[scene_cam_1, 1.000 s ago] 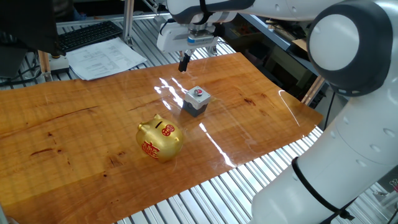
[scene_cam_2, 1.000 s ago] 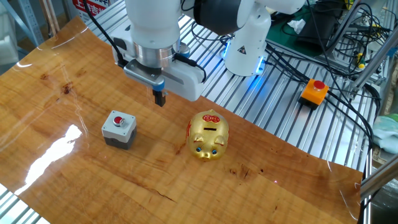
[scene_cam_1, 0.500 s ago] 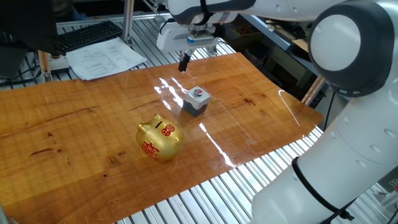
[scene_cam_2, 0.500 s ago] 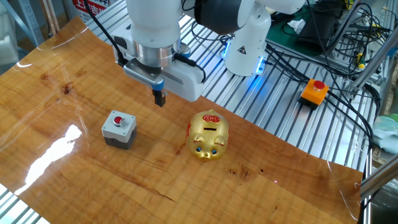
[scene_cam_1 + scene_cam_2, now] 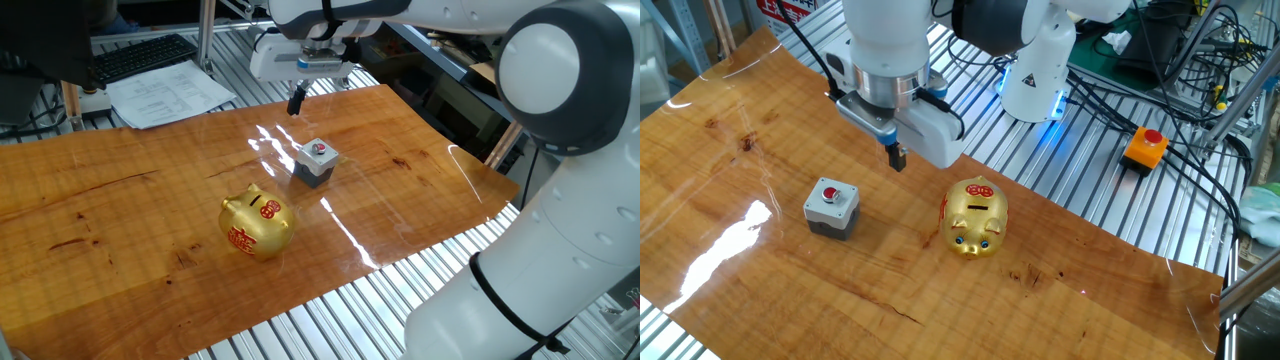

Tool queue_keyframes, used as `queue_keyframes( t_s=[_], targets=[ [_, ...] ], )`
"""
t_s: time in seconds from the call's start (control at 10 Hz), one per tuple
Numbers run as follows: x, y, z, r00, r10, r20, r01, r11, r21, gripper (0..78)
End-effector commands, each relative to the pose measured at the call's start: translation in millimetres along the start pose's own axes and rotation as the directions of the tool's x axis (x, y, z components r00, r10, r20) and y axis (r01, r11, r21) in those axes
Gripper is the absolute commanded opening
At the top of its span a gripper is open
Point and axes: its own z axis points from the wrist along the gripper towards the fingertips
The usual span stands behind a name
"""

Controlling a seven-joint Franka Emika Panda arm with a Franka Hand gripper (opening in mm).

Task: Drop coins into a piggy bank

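Other fixed view: pincer (image 5: pixel 898 158) hovering above the worktop (image 5: pixel 730 170), fingers drawn narrow, any coin between them too small to tell. Piggy bank (image 5: pixel 975 218) standing well apart, right and nearer the camera, slot on top, snout toward the lens.

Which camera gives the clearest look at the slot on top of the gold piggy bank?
The other fixed view: the piggy bank faces the camera there, and its dark slot shows plainly in front of the red mark. In the one fixed view the piggy bank shows its side, and the slot is only a thin line.
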Motion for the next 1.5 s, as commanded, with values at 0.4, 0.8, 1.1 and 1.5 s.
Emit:
queue_keyframes(
  t_s=[0.4, 0.8, 1.1, 1.5],
  targets=[
    [-0.8, -0.2, -1.0, 1.0, -0.019, -0.008, 0.019, 1.0, -0.012, 0.0],
    [-9.8, -8.9, 7.3, 0.999, -0.043, -0.005, 0.043, 0.999, -0.01, 0.0],
    [-22.6, -26.0, 20.3, 0.997, -0.073, 0.01, 0.073, 0.997, -0.004, 0.0],
    [-28.4, -35.6, 26.5, 0.996, -0.09, 0.009, 0.09, 0.996, 0.01, 0.0]
  ],
)
